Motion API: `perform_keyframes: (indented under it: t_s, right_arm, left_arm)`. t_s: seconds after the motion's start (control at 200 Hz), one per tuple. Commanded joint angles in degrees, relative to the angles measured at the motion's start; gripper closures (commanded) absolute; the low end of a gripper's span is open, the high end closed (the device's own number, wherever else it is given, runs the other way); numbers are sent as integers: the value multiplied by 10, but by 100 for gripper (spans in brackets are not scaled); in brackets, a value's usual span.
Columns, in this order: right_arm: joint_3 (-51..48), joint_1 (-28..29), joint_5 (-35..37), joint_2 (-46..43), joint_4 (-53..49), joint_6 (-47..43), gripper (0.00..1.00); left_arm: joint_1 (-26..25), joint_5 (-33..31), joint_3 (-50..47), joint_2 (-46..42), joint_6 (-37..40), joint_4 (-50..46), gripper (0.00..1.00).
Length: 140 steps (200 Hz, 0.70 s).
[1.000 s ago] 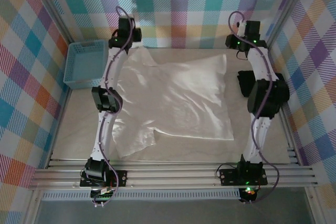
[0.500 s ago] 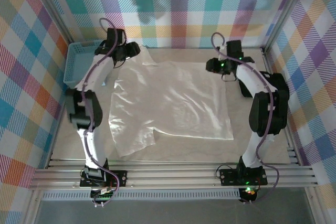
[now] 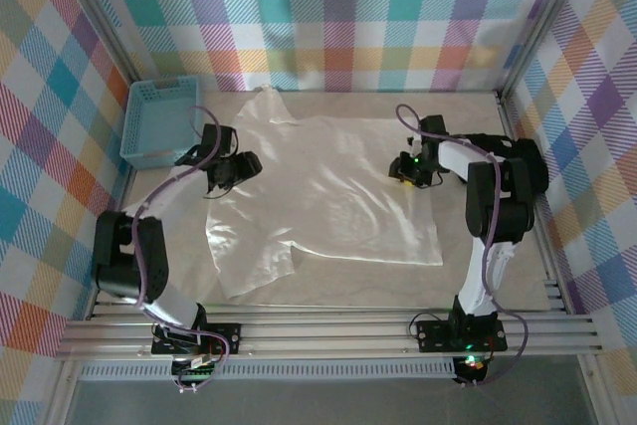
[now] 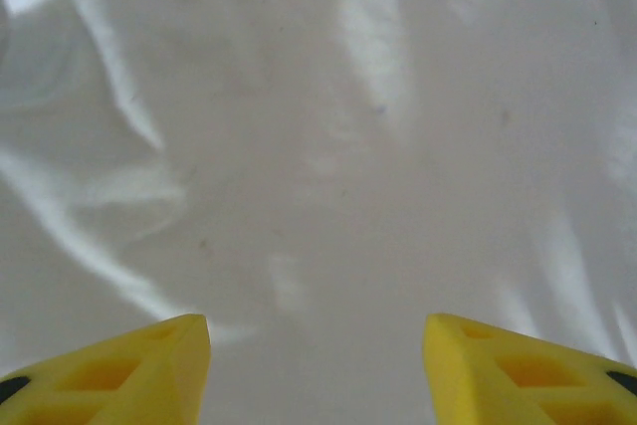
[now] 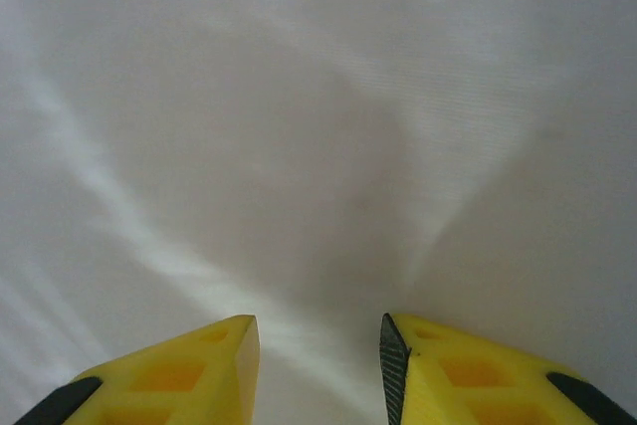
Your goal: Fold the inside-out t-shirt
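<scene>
- Inside-out t-shirt [image 3: 328, 196]: white, spread across the middle of the table [image 3: 119, 246], between the two arms. Blue basket [image 3: 159, 126] off its far-left corner, not touching.
- Versus a second ago: both arms drawn back from the far edge of the cloth, now bent low over its left and right borders.
- Cloth itself: flatter than before, far edge lying nearly straight, one sleeve poking out at the far left. Near-left corner crumpled and jutting past the near hem, same as before.
- Left gripper [image 3: 231, 168]: over the shirt's left border. Fingers [image 4: 129, 365] well apart, only bare fabric visible past them, nothing held.
- Right gripper [image 3: 408, 168]: over the right border. Fingers [image 5: 179, 365] parted by a narrower gap, nothing pinched, fabric lying smooth with faint creases beneath.
- Contact between fingertips and cloth: none at the left, tips well above it; cannot tell at the right, tips close above it at the least.
- Reading: far edge apparently let go, so the spreading step is probably finished. No fold made yet, so task judged barely begun.
- Next, as a guess: a grasp on both side borders for a first fold, or one more smoothing pass at the near-left corner.
- Risk: thin soft cotton, likely to bunch or drag if only one layer gets caught.
</scene>
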Motion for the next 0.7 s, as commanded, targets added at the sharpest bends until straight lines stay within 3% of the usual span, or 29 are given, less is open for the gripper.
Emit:
perform_keyframes:
  t_s: [0.0,0.225,0.4,0.695]
  right_arm:
    - [28,-25,43,30,-56,0,62]
    - [58,-78,97,48,-101,3,67]
    - [98,-87,113,43,-119,-9,67]
    - [3,-76,24,-82,-28,-10,58]
  left_arm:
    - [-2,-8,-24,-59,17,-10,41]
    - [-2,-41,-92,-113,22,-23,40]
    - [3,-44,-105,-97,29,-29,39]
    - [-11,18,-91,-32,32,-10,39]
